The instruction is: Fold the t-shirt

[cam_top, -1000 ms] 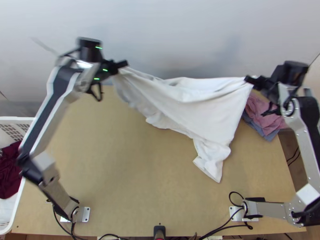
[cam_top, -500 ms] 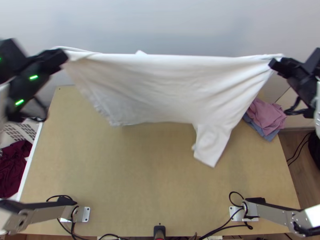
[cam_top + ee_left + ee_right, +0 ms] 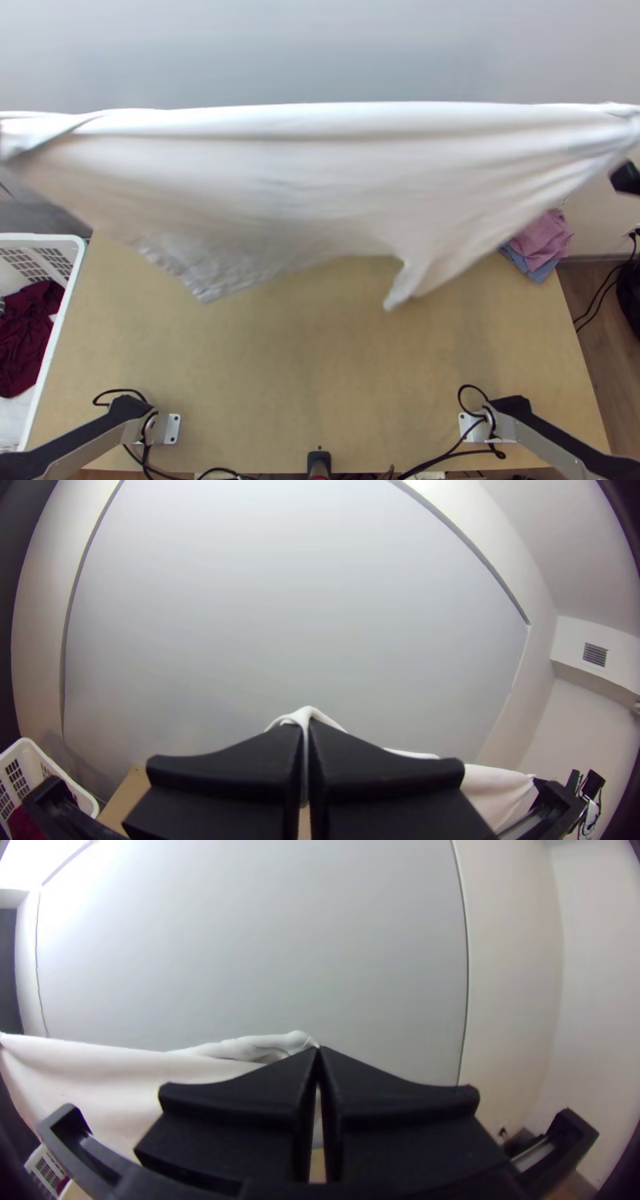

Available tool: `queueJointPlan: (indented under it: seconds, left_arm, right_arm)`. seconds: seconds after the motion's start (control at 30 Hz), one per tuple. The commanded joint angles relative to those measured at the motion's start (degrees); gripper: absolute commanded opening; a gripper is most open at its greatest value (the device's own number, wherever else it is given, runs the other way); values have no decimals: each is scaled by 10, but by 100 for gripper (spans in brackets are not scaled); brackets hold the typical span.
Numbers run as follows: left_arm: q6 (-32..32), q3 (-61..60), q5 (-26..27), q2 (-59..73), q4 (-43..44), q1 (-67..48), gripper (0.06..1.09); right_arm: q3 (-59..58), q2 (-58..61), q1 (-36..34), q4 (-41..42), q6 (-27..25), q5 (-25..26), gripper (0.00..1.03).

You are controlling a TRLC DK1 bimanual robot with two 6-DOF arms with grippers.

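At the wrists, left tool (image 3: 307,725) and right tool (image 3: 626,178) pinch the t-shirt (image 3: 320,176), which the top view shows drooping.

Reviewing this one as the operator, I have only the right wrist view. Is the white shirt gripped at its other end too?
Observer: Yes, the left gripper has its jaws shut on the shirt.
Operator: Any other laundry on my right?
Observer: A pink cloth lies over a blue cloth at the right of the table.
Operator: Is the shirt's lower edge level?
Observer: No, the top view shows it dipping to two points.
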Motion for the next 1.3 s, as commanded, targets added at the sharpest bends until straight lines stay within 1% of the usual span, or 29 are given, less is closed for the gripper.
queueJointPlan:
  seconds: [0.0,0.17,0.27,0.3,0.33,0.4,0.43,0.5,0.57,0.67,0.73,0.83,0.93,1.03,1.17,1.27]
  left_arm:
    - [34,9,10,-50,-9,0,10]
    - [30,9,18,-69,-26,0,9]
    - [21,-13,29,-74,-46,2,10]
    - [15,-38,29,-78,-45,4,10]
    - [7,-74,29,-87,-35,5,9]
    - [-9,-186,33,-115,1,-6,9]
    - [-8,-252,33,-133,36,-5,10]
    - [-3,-373,49,-154,87,-5,9]
    - [-2,-476,60,-160,140,-4,9]
    - [2,-581,65,-142,217,-1,10]
    - [14,-620,68,-114,257,4,9]
    - [39,-650,68,-64,314,20,10]
    - [56,-657,68,-2,369,53,10]
    - [63,-653,68,63,420,87,10]
    - [63,-633,69,156,472,118,10]
    - [62,-606,69,223,500,122,10]
  right_arm:
    - [3,-71,14,-21,-70,18,3]
    - [2,-95,9,-46,-81,17,3]
    - [-28,-104,8,-71,-68,16,3]
    - [-47,-105,12,-89,-60,11,3]
    - [-66,-104,15,-107,-48,-5,3]
    - [-120,-109,35,-116,-22,-17,3]
    - [-156,-114,56,-111,-12,-16,3]
    - [-231,-123,77,-82,6,-16,3]
    - [-313,-129,86,-34,8,-18,3]
    - [-411,-115,80,41,7,-38,3]
    - [-455,-90,61,88,6,-62,3]
    - [-501,-42,18,160,7,-101,3]
    - [-523,26,-23,223,6,-124,3]
    - [-518,101,-56,272,9,-139,3]
    - [-481,204,-88,297,31,-151,3]
    - [-447,271,-94,301,52,-153,3]
